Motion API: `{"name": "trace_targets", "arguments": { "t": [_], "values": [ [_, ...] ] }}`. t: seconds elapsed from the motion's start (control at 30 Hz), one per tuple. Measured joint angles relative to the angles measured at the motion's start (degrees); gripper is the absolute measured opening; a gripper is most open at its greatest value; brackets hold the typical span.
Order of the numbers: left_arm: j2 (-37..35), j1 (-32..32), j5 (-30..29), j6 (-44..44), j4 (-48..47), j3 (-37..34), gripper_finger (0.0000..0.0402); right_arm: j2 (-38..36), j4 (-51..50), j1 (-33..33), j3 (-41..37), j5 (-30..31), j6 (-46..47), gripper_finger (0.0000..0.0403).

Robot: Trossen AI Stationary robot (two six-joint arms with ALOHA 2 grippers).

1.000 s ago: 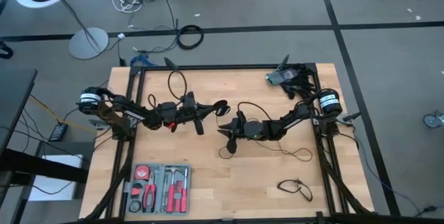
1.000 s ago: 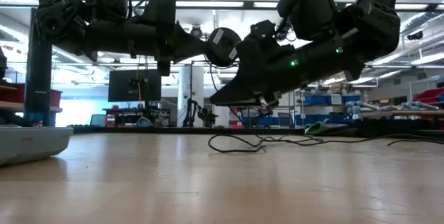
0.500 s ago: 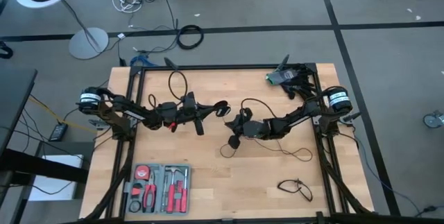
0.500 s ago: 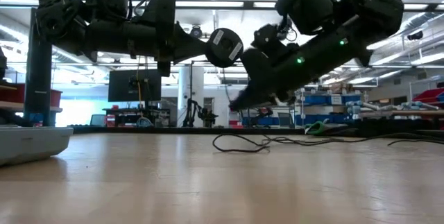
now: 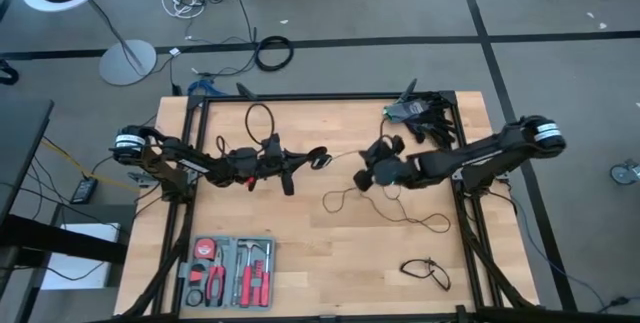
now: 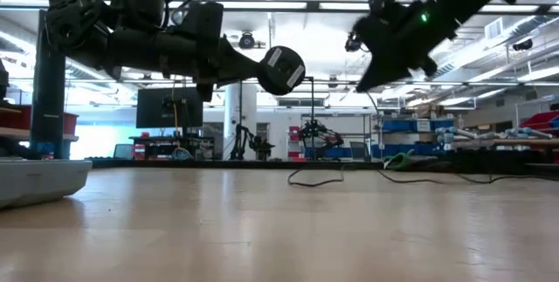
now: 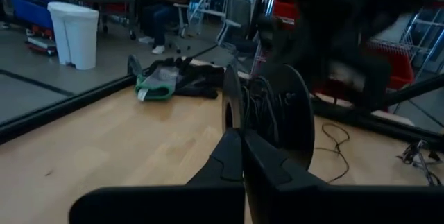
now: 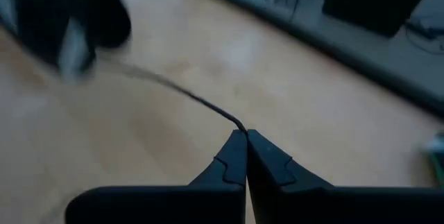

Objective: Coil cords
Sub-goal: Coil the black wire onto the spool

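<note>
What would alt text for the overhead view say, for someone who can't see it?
Two dark robot arms meet over a pale wooden table, stretching a thin black cord between them: the left gripper is shut on its small round black disc end, and the right gripper is shut on the cord. More cord lies looped on the wood, with a tray of red-handled tools near the front edge.

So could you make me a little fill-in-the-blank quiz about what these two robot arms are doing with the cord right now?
1. The left gripper holds the cord's round black ____.
2. The right gripper is shut on the thin black ____.
3. The tool tray with red handles sits nearest the ____ arm.

Missing words: disc; cord; left
</note>
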Motion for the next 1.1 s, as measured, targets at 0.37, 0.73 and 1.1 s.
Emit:
{"name": "trace_targets", "arguments": {
  "t": [0.37,0.73,1.1],
  "values": [
    [0.0,-2.0,-7.1,-0.7,-8.9,2.8,0.0000,6.1,32.0,-4.6,2.2,-14.1,-17.0,0.0000],
    [0.0,-2.2,-14.8,-1.0,-10.5,5.5,0.0000,23.8,19.5,-2.4,18.3,-20.8,-19.4,0.0000],
    [0.3,-2.3,-11.7,-1.3,3.3,0.9,0.0000,23.3,4.5,0.3,14.9,-8.7,-5.9,0.0000]
  ]
}}
